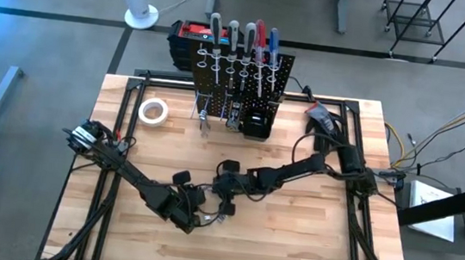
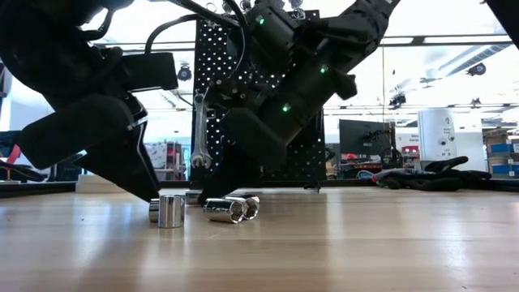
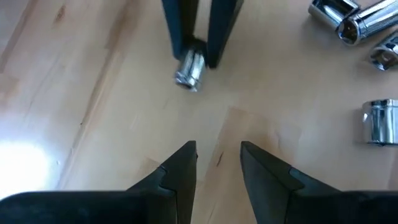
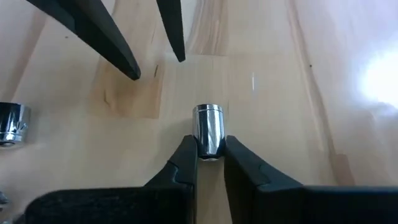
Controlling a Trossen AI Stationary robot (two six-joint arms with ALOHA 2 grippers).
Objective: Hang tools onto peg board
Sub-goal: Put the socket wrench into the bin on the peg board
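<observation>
Both wrist views show me what the high view hides: right gripper (image 4: 210,148) jaws clamped on a chrome socket (image 4: 208,130), left gripper (image 3: 217,154) jaws apart, empty.

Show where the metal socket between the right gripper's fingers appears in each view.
High view: hidden under the arms.
Low view: cannot tell it from other sockets.
Left wrist view: socket, upper middle, in right gripper.
Right wrist view: lower centre.
Shared landmark: left gripper, facing it.

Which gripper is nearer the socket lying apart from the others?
Right. The right gripper has its fingers closed on the socket; the left gripper is part open just across from it, not touching.
</observation>
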